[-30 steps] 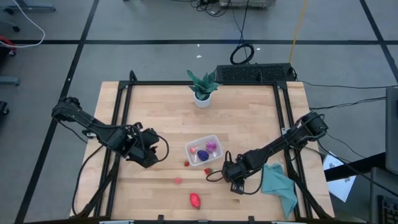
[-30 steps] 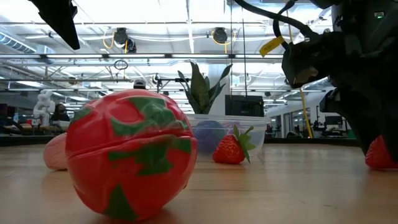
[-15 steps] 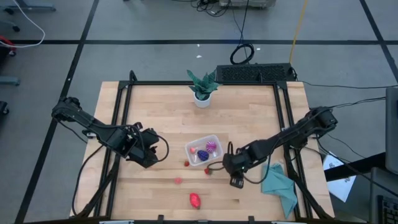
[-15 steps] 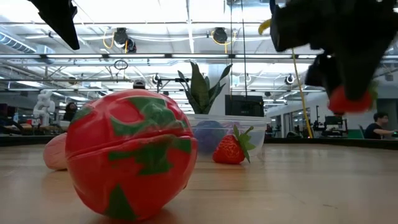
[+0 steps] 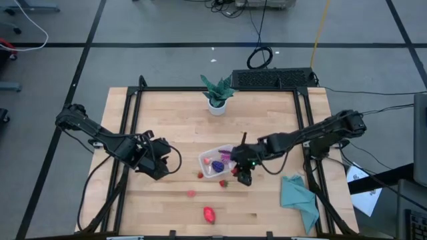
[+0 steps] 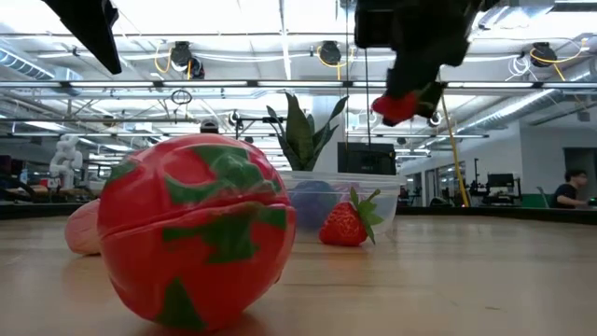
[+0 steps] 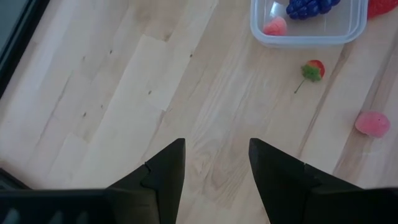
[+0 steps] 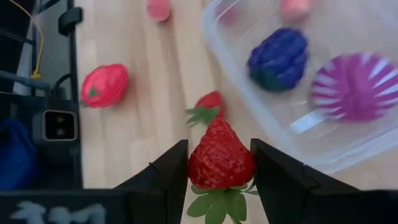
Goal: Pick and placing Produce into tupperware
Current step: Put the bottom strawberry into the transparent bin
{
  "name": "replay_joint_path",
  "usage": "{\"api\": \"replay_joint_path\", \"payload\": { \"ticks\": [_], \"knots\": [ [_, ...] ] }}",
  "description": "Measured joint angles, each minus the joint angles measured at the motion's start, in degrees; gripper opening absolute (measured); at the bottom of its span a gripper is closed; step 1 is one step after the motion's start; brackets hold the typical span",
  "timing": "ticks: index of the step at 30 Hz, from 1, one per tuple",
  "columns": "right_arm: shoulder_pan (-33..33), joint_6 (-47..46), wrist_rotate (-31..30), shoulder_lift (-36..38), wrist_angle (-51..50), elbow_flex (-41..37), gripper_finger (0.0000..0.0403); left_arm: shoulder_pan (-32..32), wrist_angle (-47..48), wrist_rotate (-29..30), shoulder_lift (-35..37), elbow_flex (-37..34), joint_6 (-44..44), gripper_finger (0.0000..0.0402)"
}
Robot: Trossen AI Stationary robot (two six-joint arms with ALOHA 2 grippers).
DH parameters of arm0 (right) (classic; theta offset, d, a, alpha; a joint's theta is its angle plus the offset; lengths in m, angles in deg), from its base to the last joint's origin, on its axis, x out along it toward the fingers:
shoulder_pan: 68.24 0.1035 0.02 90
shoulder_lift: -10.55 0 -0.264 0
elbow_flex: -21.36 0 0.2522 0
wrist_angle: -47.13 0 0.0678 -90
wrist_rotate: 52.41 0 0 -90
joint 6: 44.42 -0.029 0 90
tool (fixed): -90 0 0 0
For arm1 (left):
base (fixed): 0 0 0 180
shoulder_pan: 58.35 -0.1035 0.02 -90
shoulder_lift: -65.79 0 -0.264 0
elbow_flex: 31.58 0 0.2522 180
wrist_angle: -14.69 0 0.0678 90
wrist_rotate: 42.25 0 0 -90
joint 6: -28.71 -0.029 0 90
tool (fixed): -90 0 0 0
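Wooden tabletop, read left to right: the left gripper waits at about 9 o'clock of the tupperware, fingers apart and empty, clear of the work. Loose produce lies at the container's 6 o'clock: a small strawberry, a pink piece, a red-green fruit. At its 3 o'clock edge the right gripper is clamped on a strawberry, held raised, likely to clear the rim before dropping it in.
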Motion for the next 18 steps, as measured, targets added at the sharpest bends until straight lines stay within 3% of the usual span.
{"api": "replay_joint_path", "payload": {
  "ticks": [12, 18],
  "knots": [
    [-8.7, 11.6, 1.3, -0.2, -2.0, 7.6, 0.0153, -2.8, 0.0, 1.0, 0.0, 0.0, -4.0, 0.0184],
    [-10.6, 17.0, 1.2, -5.6, -8.4, 15.0, 0.0153, -3.9, 0.0, 1.0, 0.0, 0.0, -5.3, 0.0184]
  ]
}}
